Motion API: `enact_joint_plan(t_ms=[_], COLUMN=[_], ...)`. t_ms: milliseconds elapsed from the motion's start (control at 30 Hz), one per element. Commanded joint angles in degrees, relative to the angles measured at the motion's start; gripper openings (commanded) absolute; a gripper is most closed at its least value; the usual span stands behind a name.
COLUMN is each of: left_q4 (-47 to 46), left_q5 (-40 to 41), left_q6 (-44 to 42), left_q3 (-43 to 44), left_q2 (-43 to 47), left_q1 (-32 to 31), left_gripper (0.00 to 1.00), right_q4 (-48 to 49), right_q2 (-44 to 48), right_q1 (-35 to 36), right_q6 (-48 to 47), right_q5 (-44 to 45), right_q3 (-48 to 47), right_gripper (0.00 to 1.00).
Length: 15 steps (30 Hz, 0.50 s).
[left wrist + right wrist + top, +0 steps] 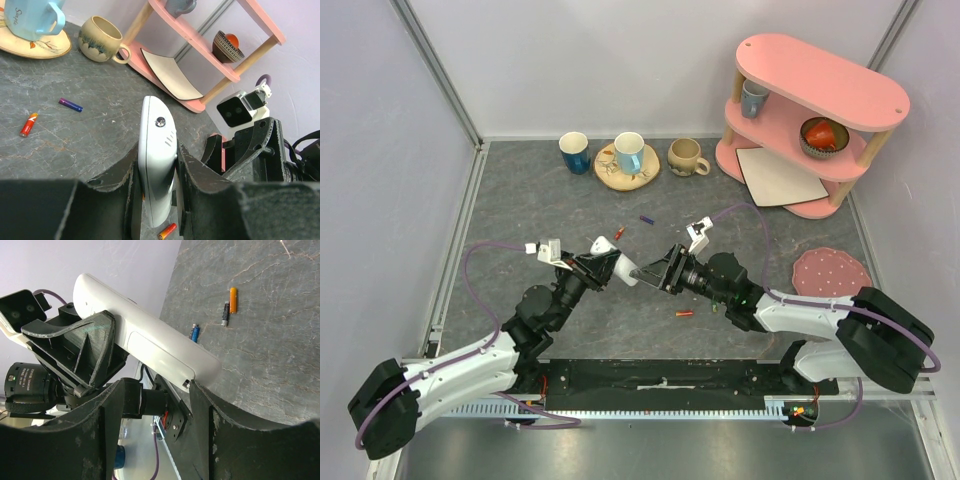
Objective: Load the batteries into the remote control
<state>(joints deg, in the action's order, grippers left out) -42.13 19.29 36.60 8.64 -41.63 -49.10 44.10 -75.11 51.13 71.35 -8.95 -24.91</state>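
Right now my left gripper (pixel 158 152) is clamped across the remote (pixel 156 125), one finger on each long edge, so the handset juts out past the fingertips toward the centre of the top view. I read that as a fixture grip. The remote is held up off the table (pixel 520 200) with its back turned to the other arm, so the battery bay can be reached.

My right gripper (pixel 160 390) has its jaws apart and carries nothing. The free end of the remote lies ahead of its fingertips, close against the one at lower right of the right wrist frame. Whether they touch I cannot tell. That same view shows a smooth panel with a seam around it on the remote's back. I take this for the cover, on and closed, and I see no cell inside.

The batteries all lie loose on the table. A red battery (pixel 618 232) and a purple battery (pixel 646 219) lie just above the two grippers in the top view. An orange battery (pixel 684 314) lies just below the right arm.

My judgement is that loading has not begun, and the cover must come off first. A careless push on it could twist the remote in the left grip.
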Motion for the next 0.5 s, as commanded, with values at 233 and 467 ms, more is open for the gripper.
enact_joint_plan(t_ms=[233,467], left_q4=[-4.28,-5.77], left_q5=[-1.18,-2.68], left_q6=[0.58,2.68], left_q3=[2.43,1.9], left_q2=[-0.56,-1.35], left_q1=[-0.29,-0.29], left_gripper=[0.02,0.02], right_q4=[1.78,5.11], right_q2=[-1.79,-3.2], right_q1=[-0.07,-0.07], right_q6=[-0.34,0.98], right_q5=[0.16,0.07], right_q3=[-2.52,-2.34], right_gripper=[0.62,0.62])
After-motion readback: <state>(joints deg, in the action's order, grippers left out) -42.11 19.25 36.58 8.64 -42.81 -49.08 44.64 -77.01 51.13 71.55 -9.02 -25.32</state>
